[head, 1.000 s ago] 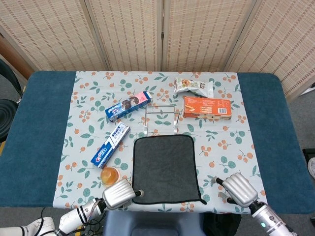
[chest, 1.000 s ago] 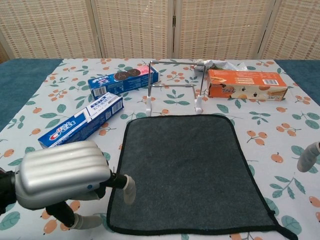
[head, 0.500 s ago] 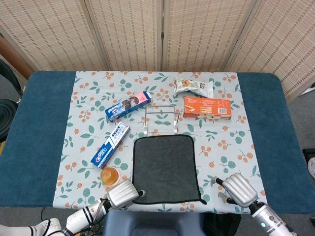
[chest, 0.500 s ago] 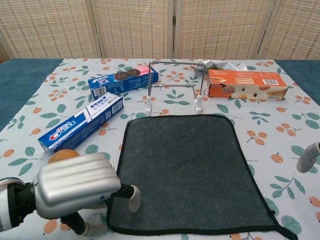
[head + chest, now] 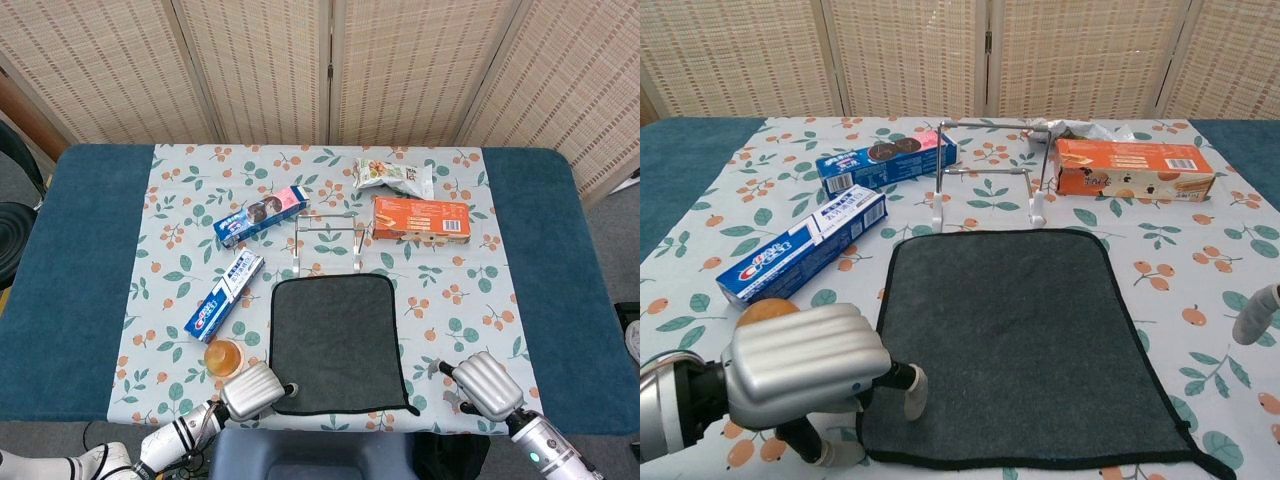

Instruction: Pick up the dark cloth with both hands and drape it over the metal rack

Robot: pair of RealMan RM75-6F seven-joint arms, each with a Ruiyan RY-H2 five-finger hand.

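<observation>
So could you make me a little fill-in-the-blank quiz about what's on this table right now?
1. The dark cloth lies flat on the table, just in front of the metal ____.
2. The left robot hand is at the cloth's near ____ corner.
3. The orange box sits to the ____ of the metal rack.
4. The round orange object lies near the ____ robot hand.

Missing words: rack; left; right; left.
</observation>
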